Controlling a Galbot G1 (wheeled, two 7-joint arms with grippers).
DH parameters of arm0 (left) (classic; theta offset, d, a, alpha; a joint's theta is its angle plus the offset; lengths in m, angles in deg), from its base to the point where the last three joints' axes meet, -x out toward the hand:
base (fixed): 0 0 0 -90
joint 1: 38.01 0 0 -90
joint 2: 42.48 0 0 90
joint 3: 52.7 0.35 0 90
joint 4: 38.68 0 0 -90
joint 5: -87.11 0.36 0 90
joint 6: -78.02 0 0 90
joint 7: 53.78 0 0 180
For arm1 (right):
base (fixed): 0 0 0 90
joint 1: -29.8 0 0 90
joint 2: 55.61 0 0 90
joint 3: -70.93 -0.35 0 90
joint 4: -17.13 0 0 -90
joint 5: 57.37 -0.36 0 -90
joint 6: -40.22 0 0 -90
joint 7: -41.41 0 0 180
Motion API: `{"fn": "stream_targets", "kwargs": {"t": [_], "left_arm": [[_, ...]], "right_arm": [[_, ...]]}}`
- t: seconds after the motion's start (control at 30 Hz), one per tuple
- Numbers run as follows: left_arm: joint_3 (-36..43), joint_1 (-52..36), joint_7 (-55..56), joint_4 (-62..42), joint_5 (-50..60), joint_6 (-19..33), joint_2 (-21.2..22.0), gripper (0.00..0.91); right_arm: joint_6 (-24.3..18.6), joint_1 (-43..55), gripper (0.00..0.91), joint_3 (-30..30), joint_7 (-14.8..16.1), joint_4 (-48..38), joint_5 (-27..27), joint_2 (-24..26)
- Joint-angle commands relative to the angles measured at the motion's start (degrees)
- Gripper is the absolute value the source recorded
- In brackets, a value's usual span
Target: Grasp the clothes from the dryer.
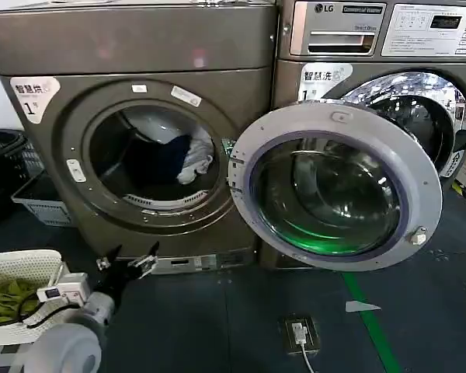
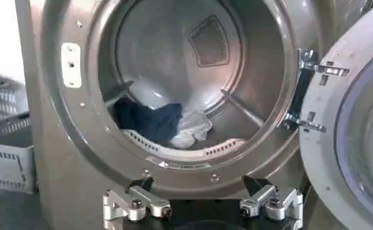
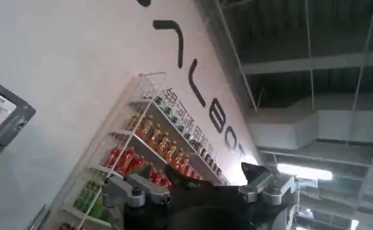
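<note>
My left gripper (image 1: 129,265) hangs spread and empty below the dryer (image 1: 140,47) mouth; clothes (image 2: 164,122) lie half-hidden behind its lip. Right gripper (image 3: 205,178), pointing at shelves (image 3: 142,150), seems spread too.

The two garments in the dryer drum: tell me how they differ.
The dark navy garment is dark blue; the white garment is pale. In the head view the navy one lies to the left, farther from the open door, the white one to the right, beside it. The navy one looks bulkier. Both lie crumpled, touching, low in the dryer.
</note>
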Motion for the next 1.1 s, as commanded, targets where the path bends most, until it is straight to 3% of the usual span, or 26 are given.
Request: {"fn": "stream_targets", "kwargs": {"t": [0.03, 1.1], "left_arm": [[0.00, -0.04, -0.10, -0.01, 0.08, -2.80, 0.01, 0.907], [0.16, -0.73, -0.31, -0.26, 0.33, -2.80, 0.06, 0.907]], "right_arm": [[0.20, 0.04, 0.907, 0.11, 0.35, 0.22, -0.44, 0.10], [1.61, 0.19, 0.907, -0.60, -0.01, 0.55, -1.73, 0.62]]}}
